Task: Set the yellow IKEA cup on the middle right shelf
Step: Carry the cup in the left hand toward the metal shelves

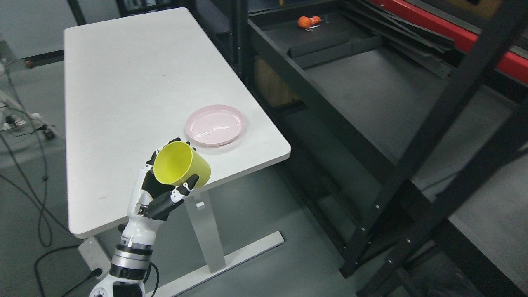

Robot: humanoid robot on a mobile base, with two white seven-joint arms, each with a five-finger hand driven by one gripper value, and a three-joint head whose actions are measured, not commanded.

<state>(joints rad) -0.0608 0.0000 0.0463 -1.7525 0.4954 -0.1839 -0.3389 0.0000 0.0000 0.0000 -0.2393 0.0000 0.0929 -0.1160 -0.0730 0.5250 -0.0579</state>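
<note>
yellow cup in our left hand, above the table's near edge

we saw our left hand come up from the lower left with its fingers wrapped around the yellow cup. the cup was tilted on its side, its open mouth turned toward the camera and to the left, and it was held clear of the white table, over the table's near right part. just beyond the cup a pink plate lay flat on the table, near the right corner, apart from the cup. to the right stood the black shelf rack, well apart from the hand, its dark shelves bare where we could see them except for some long black strips and a small orange object at the far end. cables trailed over the grey floor on the left. our right arm did not show.
</note>
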